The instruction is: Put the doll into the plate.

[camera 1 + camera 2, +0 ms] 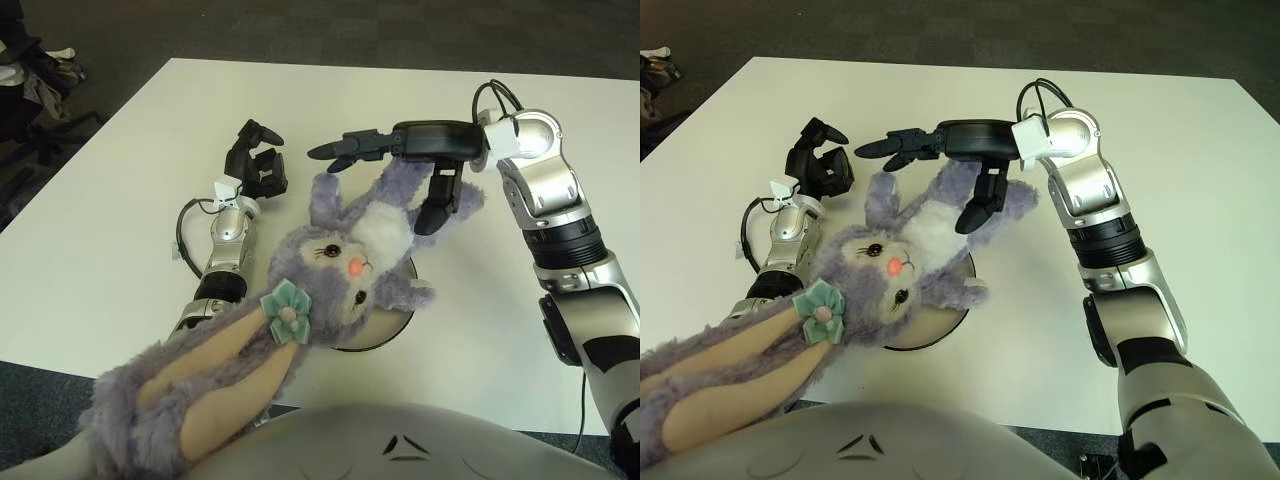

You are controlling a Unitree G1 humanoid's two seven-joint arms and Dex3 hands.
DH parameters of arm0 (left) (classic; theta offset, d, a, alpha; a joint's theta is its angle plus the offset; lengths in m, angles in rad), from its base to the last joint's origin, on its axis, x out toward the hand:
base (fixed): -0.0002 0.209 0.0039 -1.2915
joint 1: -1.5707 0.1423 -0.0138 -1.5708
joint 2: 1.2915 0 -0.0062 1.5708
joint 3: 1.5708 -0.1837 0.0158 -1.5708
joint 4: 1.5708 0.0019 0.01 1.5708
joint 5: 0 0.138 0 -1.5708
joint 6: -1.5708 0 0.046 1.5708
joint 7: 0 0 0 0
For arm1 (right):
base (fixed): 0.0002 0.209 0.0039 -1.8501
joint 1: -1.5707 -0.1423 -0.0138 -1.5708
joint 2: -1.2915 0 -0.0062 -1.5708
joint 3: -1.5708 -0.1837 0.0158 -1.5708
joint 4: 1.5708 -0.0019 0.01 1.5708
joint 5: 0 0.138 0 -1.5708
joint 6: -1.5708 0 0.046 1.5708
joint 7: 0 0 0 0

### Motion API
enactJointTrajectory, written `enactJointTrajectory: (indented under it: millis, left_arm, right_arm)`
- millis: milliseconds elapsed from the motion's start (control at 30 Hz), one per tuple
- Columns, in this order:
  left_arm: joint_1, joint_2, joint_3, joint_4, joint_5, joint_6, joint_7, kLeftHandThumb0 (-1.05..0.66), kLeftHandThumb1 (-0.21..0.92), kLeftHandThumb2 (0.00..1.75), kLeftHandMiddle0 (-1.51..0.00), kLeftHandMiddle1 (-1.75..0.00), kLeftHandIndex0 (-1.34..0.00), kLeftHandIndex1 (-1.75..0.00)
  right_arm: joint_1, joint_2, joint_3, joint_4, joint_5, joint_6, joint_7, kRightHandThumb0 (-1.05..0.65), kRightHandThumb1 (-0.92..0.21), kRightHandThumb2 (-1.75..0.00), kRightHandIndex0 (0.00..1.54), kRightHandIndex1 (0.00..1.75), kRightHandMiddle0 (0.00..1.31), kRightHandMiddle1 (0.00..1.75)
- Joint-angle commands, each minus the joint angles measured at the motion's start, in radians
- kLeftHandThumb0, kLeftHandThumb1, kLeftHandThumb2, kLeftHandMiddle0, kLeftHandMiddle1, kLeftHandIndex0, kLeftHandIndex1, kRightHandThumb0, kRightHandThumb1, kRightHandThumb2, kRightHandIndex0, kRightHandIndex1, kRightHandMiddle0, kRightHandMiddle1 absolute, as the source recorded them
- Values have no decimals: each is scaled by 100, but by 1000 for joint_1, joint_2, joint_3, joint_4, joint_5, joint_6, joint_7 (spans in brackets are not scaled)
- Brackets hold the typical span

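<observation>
Doll, seen from the left eye, sprawls across the plate, a shallow round dish with a dark rim on the white table: its head and trunk cover most of the plate, its legs reach beyond the far rim and its long ears trail off the near rim toward the robot's body. The right hand hangs over the doll's legs, beyond the plate's far side, fingers spread wide, two stretched out flat and one pointing down against a leg without closing on it; it grips nothing. The left hand shows off the plate's far left side, fingers curled on nothing.

From the right eye, the plate peeks out only at its near right rim beneath the doll. The placing step looks finished or nearly so; next the right hand would need only to lift clear without dragging the plush off the plate
</observation>
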Motion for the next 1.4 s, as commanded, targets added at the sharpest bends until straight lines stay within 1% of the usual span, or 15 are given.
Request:
enactJointTrajectory:
  millis: [0, 133, 300, 433, 533, 567, 600, 700, 833, 933, 1000, 1067, 1133, 1267, 1367]
  left_arm:
    - [100, -26, -13, 72, 16, -15, -1, -42, 51, 107, -107, -175, -46, -175]
    - [100, -28, -15, 72, 21, -19, 6, -42, 51, 108, -108, -175, -46, -175]
    - [99, -30, -14, 73, 14, -19, -1, -42, 51, 108, -108, -175, -46, -175]
    - [99, -32, -13, 75, 10, -22, -5, -42, 50, 108, -108, -175, -47, -175]
    - [98, -32, -12, 77, 8, -21, -8, -42, 50, 109, -108, -175, -47, -175]
    - [98, -32, -11, 77, 7, -21, -9, -42, 50, 109, -108, -175, -47, -175]
    - [97, -32, -11, 78, 6, -20, -9, -42, 50, 109, -108, -175, -47, -175]
    - [100, -33, -11, 77, 8, -21, -6, -42, 50, 109, -108, -175, -47, -175]
    - [102, -32, -12, 75, 9, -20, -5, -42, 49, 109, -108, -175, -47, -175]
    - [102, -31, -11, 74, 8, -19, -8, -42, 49, 110, -108, -175, -47, -175]
    - [103, -30, -11, 74, 6, -20, -11, -42, 49, 110, -108, -175, -47, -175]
    - [103, -30, -10, 73, 5, -19, -12, -43, 49, 110, -109, -175, -47, -175]
    - [104, -30, -9, 73, 3, -18, -13, -43, 49, 111, -111, -175, -48, -175]
    - [103, -28, -9, 75, 7, -19, -9, -43, 47, 113, -113, -175, -49, -175]
    - [104, -24, -10, 75, 14, -18, -1, -43, 46, 113, -115, -175, -50, -175]
  right_arm:
    - [-16, -13, -7, -2, -19, -16, -20, -79, -47, -76, 0, 6, 0, 0]
    - [-16, -19, -16, 8, -12, -58, -11, -79, -46, -77, 0, 1, 0, 0]
    - [-31, -25, -31, 27, 9, -64, 3, -78, -44, -77, 0, 0, 0, 0]
    - [-38, -42, -38, 27, -40, -95, -36, -78, -43, -77, 0, 0, 0, 0]
    - [-34, -59, -60, 19, -51, -82, -66, -78, -42, -78, 0, 0, 1, 1]
    - [-24, -66, -74, 12, -47, -72, -78, -78, -41, -78, 0, 0, 1, 4]
    - [-18, -70, -82, 8, -44, -66, -87, -76, -38, -80, 0, 0, 1, 10]
    - [11, -75, -96, -23, -73, -27, -151, -71, -32, -84, 0, 0, 0, 22]
    - [25, -80, -115, -36, -81, 9, -205, -65, -25, -90, 0, 0, 0, 30]
    - [4, -99, -129, -22, -83, 31, -220, -65, -23, -92, 0, 0, 0, 33]
    - [-29, -113, -140, 18, -94, 33, -229, -66, -23, -92, 0, 0, 0, 35]
    - [-61, -140, -154, 53, -138, 39, -269, -67, -23, -93, 0, 0, 0, 37]
    - [-96, -164, -158, 90, -183, 21, -301, -69, -25, -93, 0, 0, 0, 35]
    - [-112, -172, -152, 114, -200, 3, -316, -72, -29, -91, 0, 0, 0, 32]
    - [-115, -171, -146, 116, -201, 1, -322, -72, -29, -91, 0, 0, 0, 32]
